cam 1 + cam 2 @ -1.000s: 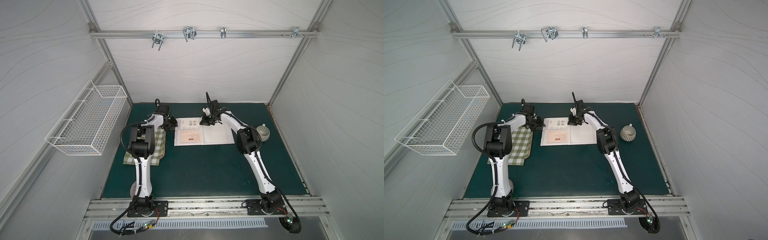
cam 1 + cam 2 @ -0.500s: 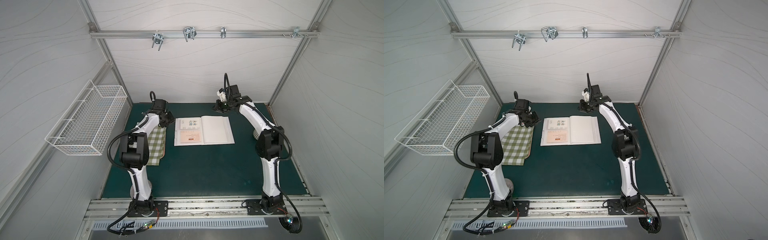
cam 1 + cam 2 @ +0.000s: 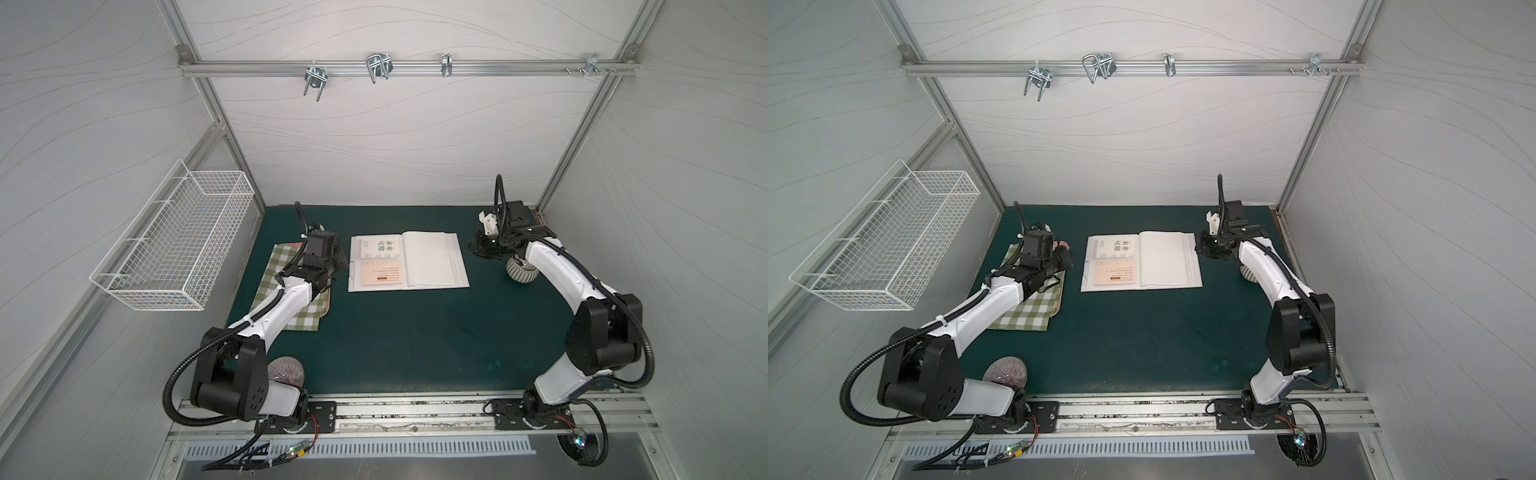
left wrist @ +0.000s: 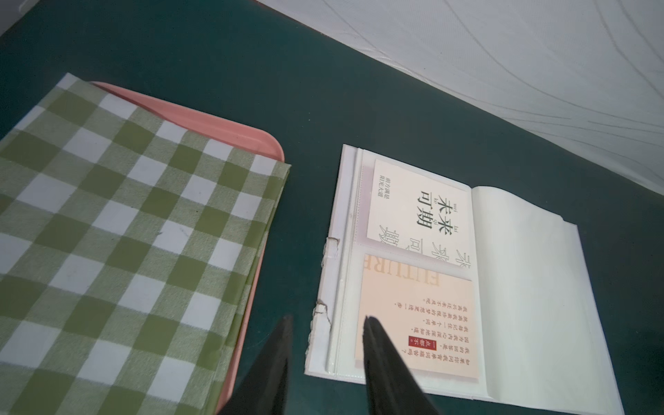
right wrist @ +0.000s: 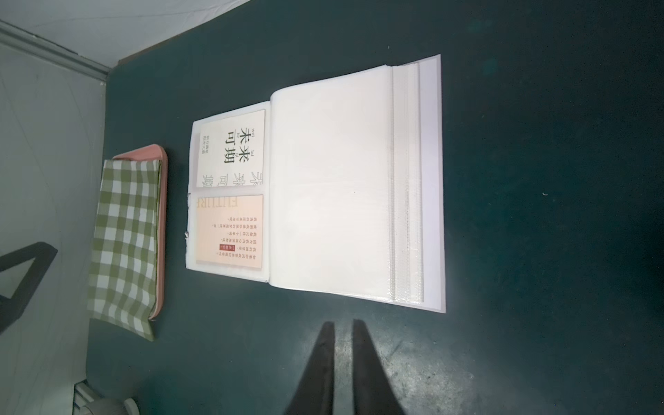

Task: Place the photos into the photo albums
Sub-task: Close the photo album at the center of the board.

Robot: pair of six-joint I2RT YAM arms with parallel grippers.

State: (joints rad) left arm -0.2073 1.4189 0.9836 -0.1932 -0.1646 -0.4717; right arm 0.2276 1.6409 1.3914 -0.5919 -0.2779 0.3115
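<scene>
Checked cloth (image 4: 125,215) beside photo album (image 4: 531,287); left pincer (image 4: 328,319) parted, right pincer (image 5: 343,323) narrow, both empty.

Your bench (image 3: 415,332) is covered by a dark green mat that runs from the back wall to the metal rail at the front. Toward the back, about midway across, the photo album (image 3: 432,262) lies open and flat on the mat, its spine running front to back. To its left, near but not touching it, a pink tray (image 4: 215,125) sits on the mat. A green-and-white checked cloth (image 3: 1034,307) is spread over the tray and reaches past its near end. To the album's right, a pale ribbed bowl (image 3: 519,274) stands on the mat. At the front left you can see a ribbed pinkish round thing (image 3: 286,370), partly hidden.
</scene>
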